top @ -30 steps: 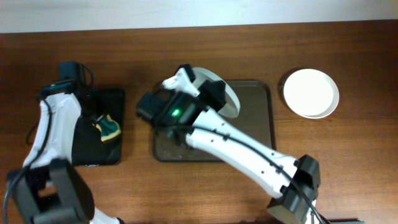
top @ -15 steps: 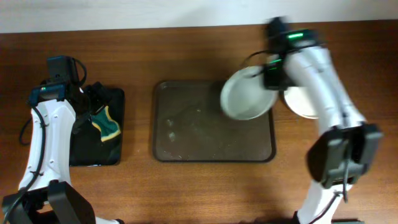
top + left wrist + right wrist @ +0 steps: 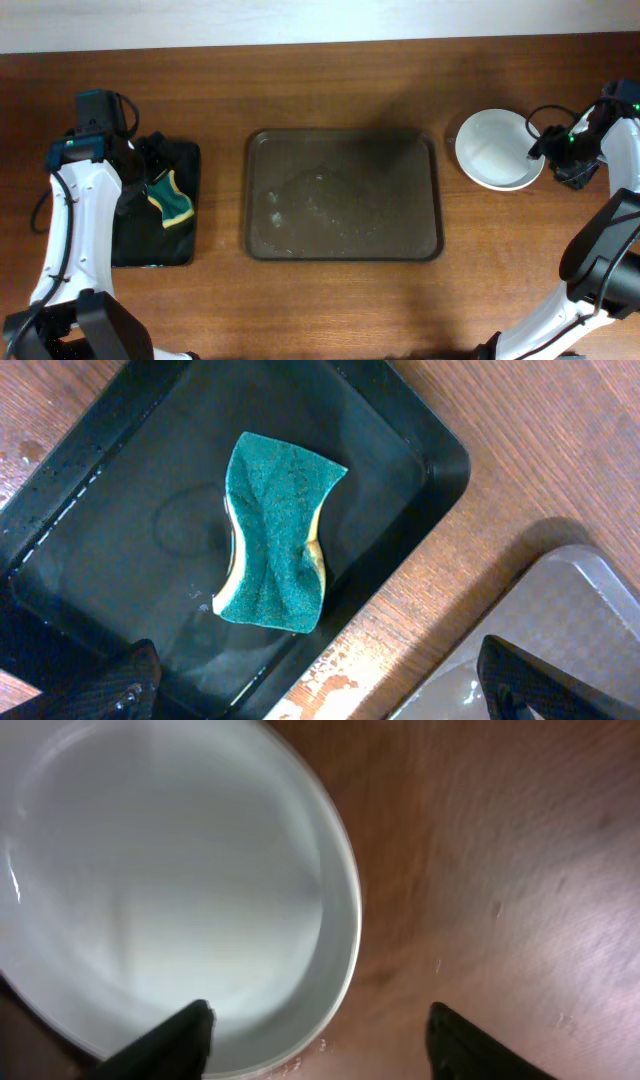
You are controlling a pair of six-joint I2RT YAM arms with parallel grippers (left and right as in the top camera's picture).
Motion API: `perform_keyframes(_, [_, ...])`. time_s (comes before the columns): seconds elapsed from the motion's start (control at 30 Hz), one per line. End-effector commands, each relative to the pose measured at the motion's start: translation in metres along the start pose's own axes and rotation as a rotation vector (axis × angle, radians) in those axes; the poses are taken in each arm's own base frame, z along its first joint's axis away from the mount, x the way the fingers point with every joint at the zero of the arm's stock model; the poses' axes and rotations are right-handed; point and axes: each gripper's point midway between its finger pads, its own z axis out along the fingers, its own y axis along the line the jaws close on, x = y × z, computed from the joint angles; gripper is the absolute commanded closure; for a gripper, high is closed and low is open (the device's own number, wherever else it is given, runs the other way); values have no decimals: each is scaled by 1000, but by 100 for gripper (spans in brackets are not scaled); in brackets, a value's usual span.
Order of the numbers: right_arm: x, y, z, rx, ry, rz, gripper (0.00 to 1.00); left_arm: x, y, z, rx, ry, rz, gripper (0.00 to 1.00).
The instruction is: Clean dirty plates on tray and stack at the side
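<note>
- We see the plates (image 3: pixel 498 148) as a white round shape on the desk (image 3: pixel 330 80), right of the tray (image 3: pixel 343 195) and apart from it; from above we cannot tell how many lie stacked there.
- In the right wrist view the top plate's inside looks clean and white, with its rim curving down between the fingers.
- The right gripper (image 3: pixel 320 1040) is spread wide at the plates' right edge. One fingertip (image 3: pixel 170 1038) is over the plate's inside and the other is over bare wood. It pinches nothing, and we cannot tell whether it touches the rim.
- The tray sits mid-desk with no plate on it, only faint wet streaks on its dark floor.
- The left gripper (image 3: pixel 330 685) is also spread wide and holds nothing. It hangs above the small black tray (image 3: pixel 400 450) at the desk's left side.
- A green-and-yellow sponge (image 3: pixel 275 535) lies in that black tray, which looks wet, between the left fingers' line and the far rim.
</note>
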Motion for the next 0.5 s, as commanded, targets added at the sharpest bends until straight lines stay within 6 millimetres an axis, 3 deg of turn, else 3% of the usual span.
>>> perform_keyframes(0.0, [12,23,-52,-96,-20,-9,14,-2,0,-1,7,-3,-5,1])
perform_keyframes(0.03, [21,24,-76,-93,-41,-15,12,-2,0,-1,8,-3,-5,1])
perform_keyframes(0.07, [40,25,-118,-98,-75,-22,10,-2,0,-1,7,-3,-5,1])
perform_keyframes(0.17, [114,22,-202,-127,-202,-115,2,-2,0,-1,8,-3,-5,1])
perform_keyframes(0.23, [163,21,-220,-183,-230,-129,2,-2,0,-1,7,-3,-5,1])
perform_keyframes(0.3, [188,18,-236,-201,-292,-145,1,-2,0,-1,7,-3,-5,1])
perform_keyframes(0.37, [199,18,-251,-215,-362,-161,2,-2,0,-1,8,-3,-5,1])
perform_keyframes(0.47, [198,16,-250,-206,-361,-159,2,-2,0,-1,7,-3,-5,1])
